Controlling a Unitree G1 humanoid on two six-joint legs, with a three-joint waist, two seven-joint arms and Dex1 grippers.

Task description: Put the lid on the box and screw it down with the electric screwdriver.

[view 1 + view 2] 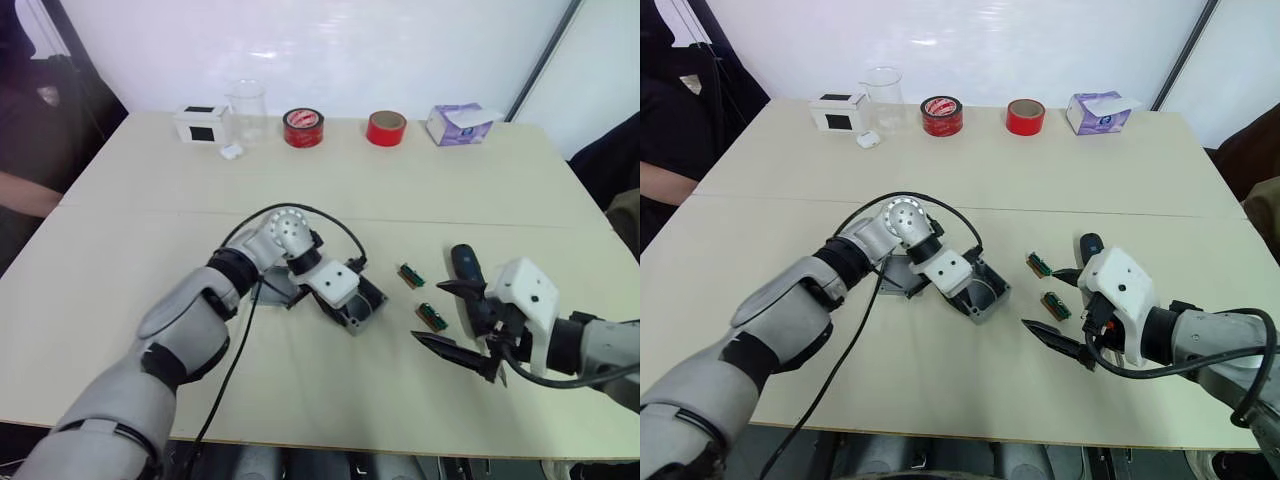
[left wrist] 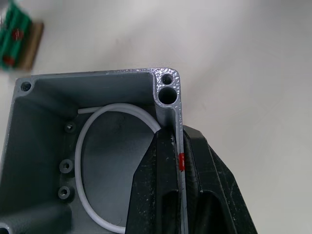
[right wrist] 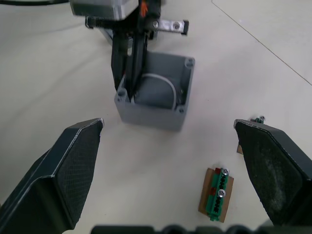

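Mid-tabletop, my left gripper (image 2: 179, 161) pinches one wall of the open box (image 3: 155, 92), white wire still exposed inside; my right gripper (image 3: 170, 170) hangs spread wide beside the electric screwdriver (image 1: 463, 265). By my reading, lidding and screwing both remain undone.

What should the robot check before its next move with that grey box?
1. Box held steady: ok. The left claw is shut on one wall of the box.
2. Wire tucked inside the box: ok.
3. Lid on the box: not ok. The lid lies on the table, partly under the left arm.
4. Right claw free: ok, open and empty.
5. Electric screwdriver in hand: not ok. It lies beside the right claw.
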